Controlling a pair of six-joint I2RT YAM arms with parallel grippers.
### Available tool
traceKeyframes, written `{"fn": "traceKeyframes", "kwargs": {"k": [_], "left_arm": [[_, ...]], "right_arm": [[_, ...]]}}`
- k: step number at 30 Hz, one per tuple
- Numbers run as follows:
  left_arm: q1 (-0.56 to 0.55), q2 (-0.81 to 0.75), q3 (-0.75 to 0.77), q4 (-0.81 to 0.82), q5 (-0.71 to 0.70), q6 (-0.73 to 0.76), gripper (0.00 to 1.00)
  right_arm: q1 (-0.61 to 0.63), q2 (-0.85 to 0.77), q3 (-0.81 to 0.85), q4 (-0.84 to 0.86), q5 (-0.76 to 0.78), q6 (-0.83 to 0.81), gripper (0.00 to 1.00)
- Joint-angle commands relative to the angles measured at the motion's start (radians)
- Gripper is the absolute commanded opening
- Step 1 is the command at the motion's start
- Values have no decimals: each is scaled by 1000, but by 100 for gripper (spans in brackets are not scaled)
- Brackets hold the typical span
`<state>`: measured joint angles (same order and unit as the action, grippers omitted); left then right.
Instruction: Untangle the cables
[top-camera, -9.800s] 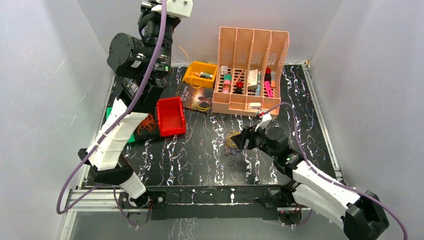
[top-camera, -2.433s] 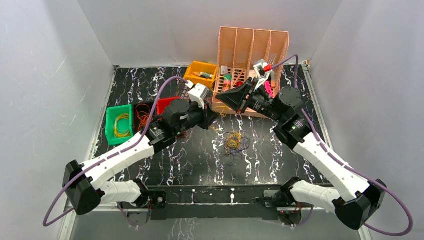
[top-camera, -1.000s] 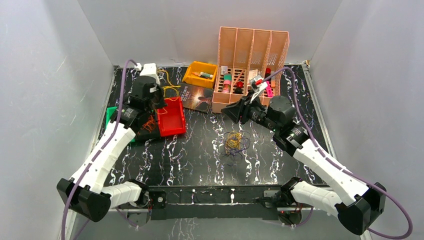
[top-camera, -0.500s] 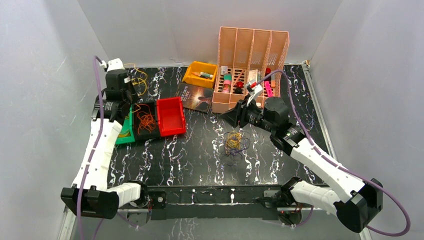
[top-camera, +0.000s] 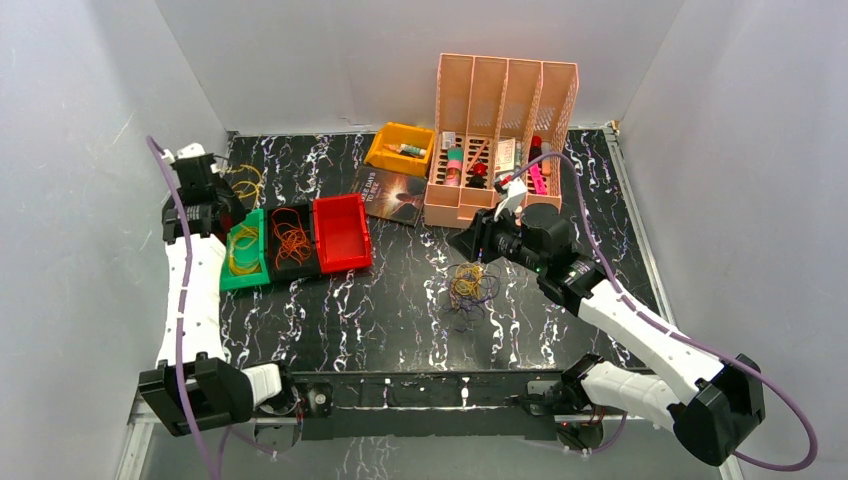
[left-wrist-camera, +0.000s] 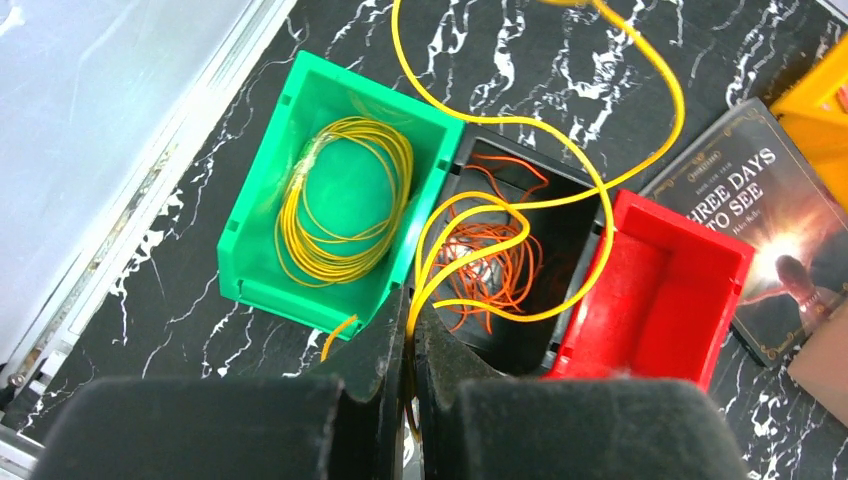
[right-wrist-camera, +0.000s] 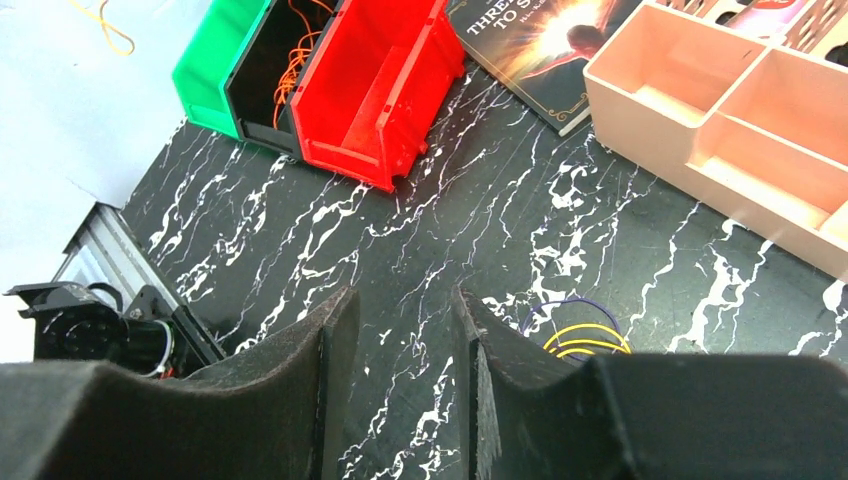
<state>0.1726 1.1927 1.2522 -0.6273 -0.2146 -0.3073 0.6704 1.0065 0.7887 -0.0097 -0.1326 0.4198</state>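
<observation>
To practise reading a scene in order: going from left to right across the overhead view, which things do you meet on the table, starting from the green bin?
green bin → black bin → red bin → book → loose tangle of cables

A: Surface?
B: Black white-veined marble-look tabletop (right-wrist-camera: 480, 240): smooth, faint sheen.
A: Bins?
B: Green plastic bin (left-wrist-camera: 310, 305), red plastic bin (left-wrist-camera: 680, 290): smooth moulded, slight gloss. Peach plastic divided organizer (right-wrist-camera: 650, 105): matt.
A: Rest?
B: Thin yellow cable (left-wrist-camera: 420, 275): glossy sheath. Dark paperback book (left-wrist-camera: 760, 230): glossy paper cover. Right gripper (right-wrist-camera: 402, 300) pads (right-wrist-camera: 338, 350): matt black, grainy.
</observation>
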Motion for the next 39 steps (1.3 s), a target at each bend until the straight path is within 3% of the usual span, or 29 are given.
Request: {"fn": "traceKeyframes", "kwargs": {"k": [1, 15, 24, 39], "left_arm": [[97, -3, -21, 26, 91, -7, 0], [233, 40, -154, 199, 117, -74, 0], [249, 103, -234, 278, 176, -91, 0], [252, 225, -213, 267, 147, -73, 0]], "right_arm": [[2, -17, -3, 43, 46, 15, 48], [2, 12, -5, 13, 110, 18, 63], [1, 9, -23, 5, 83, 48, 64], [2, 15, -39, -3, 78, 27, 64]]}}
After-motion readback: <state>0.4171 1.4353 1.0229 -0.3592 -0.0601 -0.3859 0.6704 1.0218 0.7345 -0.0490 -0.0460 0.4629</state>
